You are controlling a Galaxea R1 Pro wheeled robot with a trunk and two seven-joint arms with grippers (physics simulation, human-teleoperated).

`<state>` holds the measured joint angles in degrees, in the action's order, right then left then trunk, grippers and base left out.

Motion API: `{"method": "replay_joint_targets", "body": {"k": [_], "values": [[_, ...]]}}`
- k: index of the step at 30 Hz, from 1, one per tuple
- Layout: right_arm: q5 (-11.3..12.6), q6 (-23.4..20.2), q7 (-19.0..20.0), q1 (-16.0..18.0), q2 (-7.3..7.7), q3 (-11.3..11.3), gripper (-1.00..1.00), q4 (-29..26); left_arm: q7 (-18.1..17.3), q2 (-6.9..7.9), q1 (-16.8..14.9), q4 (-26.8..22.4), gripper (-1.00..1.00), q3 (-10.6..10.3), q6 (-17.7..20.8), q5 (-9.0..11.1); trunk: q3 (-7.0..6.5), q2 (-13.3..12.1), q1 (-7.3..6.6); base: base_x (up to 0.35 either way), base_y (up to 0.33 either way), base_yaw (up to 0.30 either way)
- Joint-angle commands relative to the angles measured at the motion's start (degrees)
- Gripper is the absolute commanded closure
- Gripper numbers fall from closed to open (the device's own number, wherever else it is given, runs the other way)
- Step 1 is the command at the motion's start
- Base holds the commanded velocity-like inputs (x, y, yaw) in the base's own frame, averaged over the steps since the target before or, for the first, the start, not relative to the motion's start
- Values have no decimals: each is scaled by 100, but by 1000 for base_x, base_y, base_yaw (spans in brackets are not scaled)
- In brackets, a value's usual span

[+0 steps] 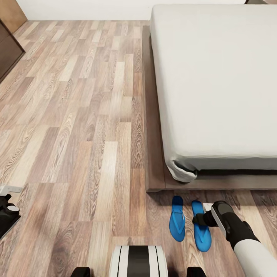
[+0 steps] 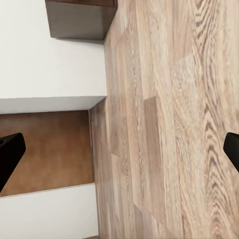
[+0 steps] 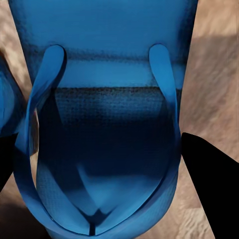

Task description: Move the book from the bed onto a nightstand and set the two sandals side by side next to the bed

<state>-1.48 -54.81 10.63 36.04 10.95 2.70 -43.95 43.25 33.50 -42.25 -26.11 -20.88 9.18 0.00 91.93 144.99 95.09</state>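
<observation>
While the right arm reaches low over the floor (image 1: 77, 115), its gripper (image 1: 200, 220) sits over the right sandal (image 1: 201, 227), fingers (image 3: 209, 174) spread either side of it. Both sandals lie side by side just off the bed (image 1: 215, 77) corner, the left sandal (image 1: 177, 218) nearer the robot's middle. At the robot's left, the left gripper (image 2: 119, 154) hangs wide open above bare planks.

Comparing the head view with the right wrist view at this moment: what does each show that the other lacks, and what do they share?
Head view alone: the bed with its pale mattress and dark frame, a second sandal lying beside the first near the bed's foot corner, dark furniture at far left, and the left gripper at the left edge.

Right wrist view alone: a close look at the toe straps, with the dark fingertips standing on either side of the sandal, apparently open.

Both: the right-hand sandal, the right gripper over it, and the wood floor.
</observation>
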Motion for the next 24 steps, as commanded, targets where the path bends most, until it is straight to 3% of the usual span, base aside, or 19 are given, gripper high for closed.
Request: {"method": "replay_joint_targets", "body": {"k": [1, 24], "values": [[-18, -23, 27, 15, -2, 11, 100, 4, 35, 7, -3, -6, -100, -47, 58, 0, 4, 1, -1, 0, 0, 0], [-17, 14, 27, 227, -2, 12, 100, 341, 10, 7, -7, 122, -100, -56, 31, 0, 4, 1, -1, 35, 16, 0]]}}
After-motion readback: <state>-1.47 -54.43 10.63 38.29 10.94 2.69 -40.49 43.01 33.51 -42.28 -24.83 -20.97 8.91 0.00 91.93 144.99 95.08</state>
